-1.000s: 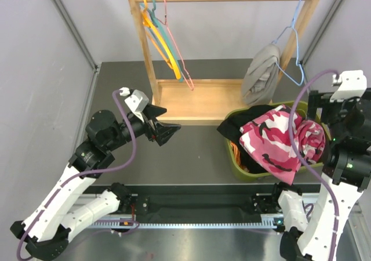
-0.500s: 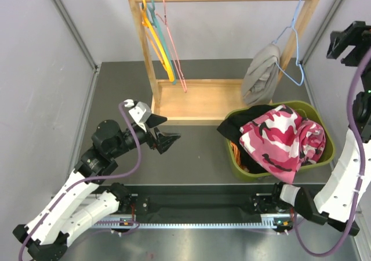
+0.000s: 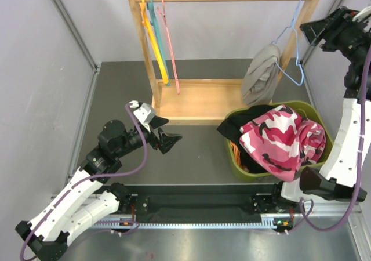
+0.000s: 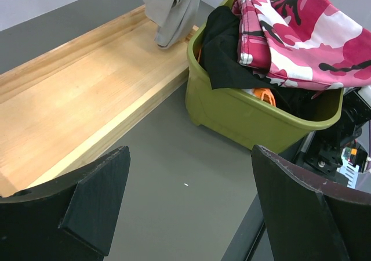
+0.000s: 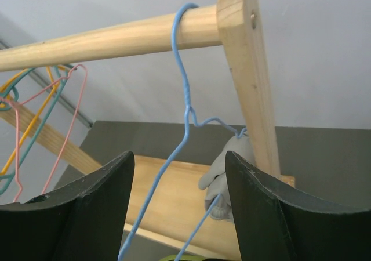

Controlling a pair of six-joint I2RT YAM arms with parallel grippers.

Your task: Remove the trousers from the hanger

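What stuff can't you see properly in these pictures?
- Orange trousers: top view, almost all buried under the black trousers and pink camouflage trousers in the green bin.
- Grey trousers: left wrist view, top cut off by the picture's edge; right wrist view, partly behind the wooden post.

Grey trousers (image 3: 261, 75) soft cloth; bin (image 4: 243, 116) matt plastic; rack (image 5: 116, 37) smooth wood; hanger (image 5: 186, 115) wire.
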